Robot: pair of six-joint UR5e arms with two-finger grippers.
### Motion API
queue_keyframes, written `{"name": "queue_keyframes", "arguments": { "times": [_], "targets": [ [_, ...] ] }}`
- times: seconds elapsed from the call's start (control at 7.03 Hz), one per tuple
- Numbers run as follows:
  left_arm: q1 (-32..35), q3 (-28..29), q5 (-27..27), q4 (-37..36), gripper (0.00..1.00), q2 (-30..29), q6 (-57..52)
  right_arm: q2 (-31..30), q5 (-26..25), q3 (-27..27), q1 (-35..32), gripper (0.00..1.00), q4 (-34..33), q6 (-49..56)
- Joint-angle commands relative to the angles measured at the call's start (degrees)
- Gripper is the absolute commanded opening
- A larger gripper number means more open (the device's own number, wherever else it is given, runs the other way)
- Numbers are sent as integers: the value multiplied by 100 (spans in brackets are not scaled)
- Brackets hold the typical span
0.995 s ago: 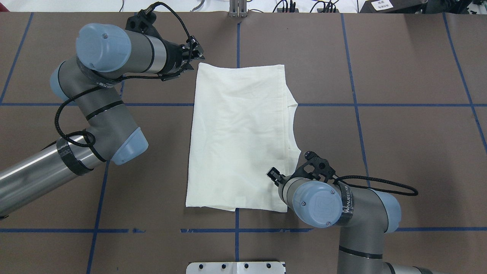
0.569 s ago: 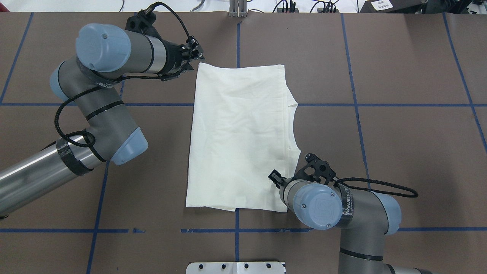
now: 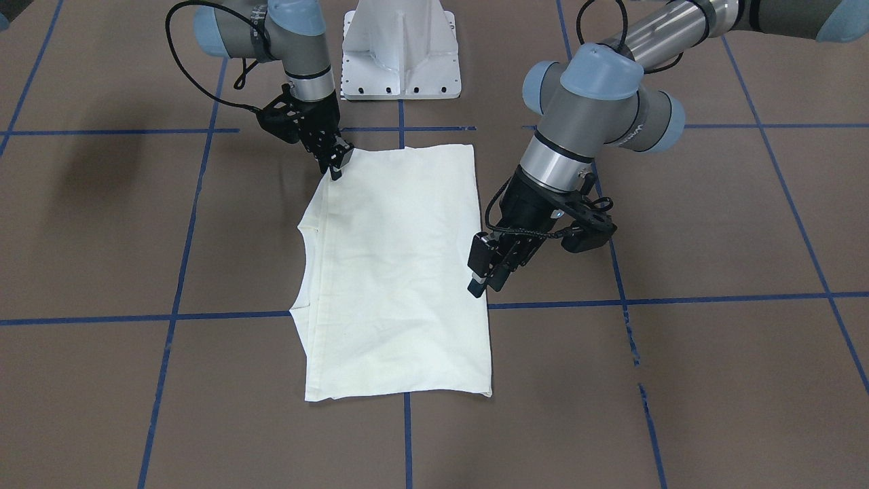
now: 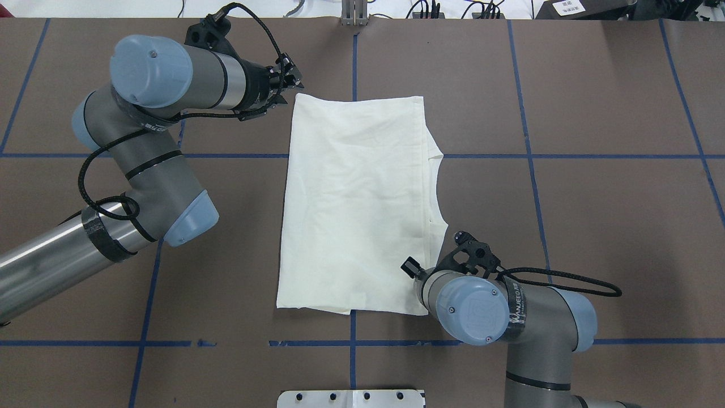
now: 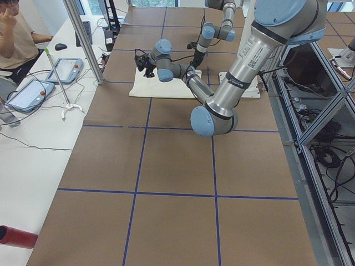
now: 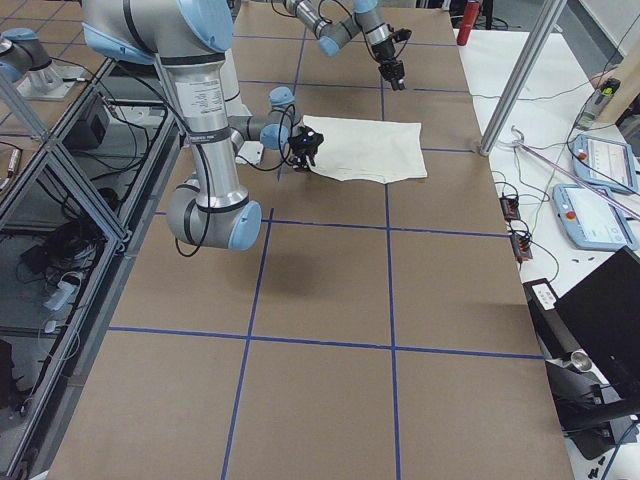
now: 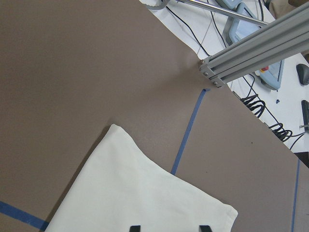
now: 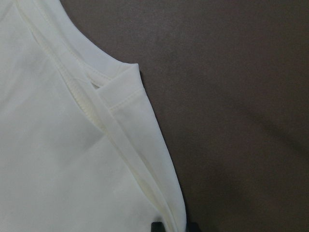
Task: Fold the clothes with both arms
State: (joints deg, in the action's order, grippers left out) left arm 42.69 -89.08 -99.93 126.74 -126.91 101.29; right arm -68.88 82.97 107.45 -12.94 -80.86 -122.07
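1. The brown worktop [image 4: 595,226] carries a grid of blue tape [image 4: 527,113].
2. The left arm [image 4: 153,170] extends towards the worktop's far edge. The right arm [image 4: 544,323], with a black band [image 4: 516,306] that seems to read "WANJEED", bends over near the robot's edge.
3. The shirt [image 4: 357,198] lies flat mid-worktop, folded oblong, plain side up, with the neckline [image 4: 436,187] towards the right arm.
4. The left tool [image 4: 295,79] hangs over the shirt's far corner, fingers [image 7: 135,228] spread.
5. The right tool [image 3: 336,170] has its fingertips [image 8: 158,227] narrowly astride the shoulder edge. Whether they pinch it, I cannot tell.
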Motion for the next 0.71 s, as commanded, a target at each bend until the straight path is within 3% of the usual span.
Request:
{"name": "queue_keyframes", "arguments": {
  "times": [0.0, 0.28, 0.57],
  "targets": [
    [2, -13, 0, 0, 50, 8, -4, -2, 9, 30, 11, 0, 0, 8],
    [-24, -161, 0, -70, 50, 113, 4, -2, 35, 231, 20, 0, 0, 8],
    [-496, -923, 0, -71, 51, 735, 484, -55, 88, 504, -15, 0, 0, 60]
  ]
}}
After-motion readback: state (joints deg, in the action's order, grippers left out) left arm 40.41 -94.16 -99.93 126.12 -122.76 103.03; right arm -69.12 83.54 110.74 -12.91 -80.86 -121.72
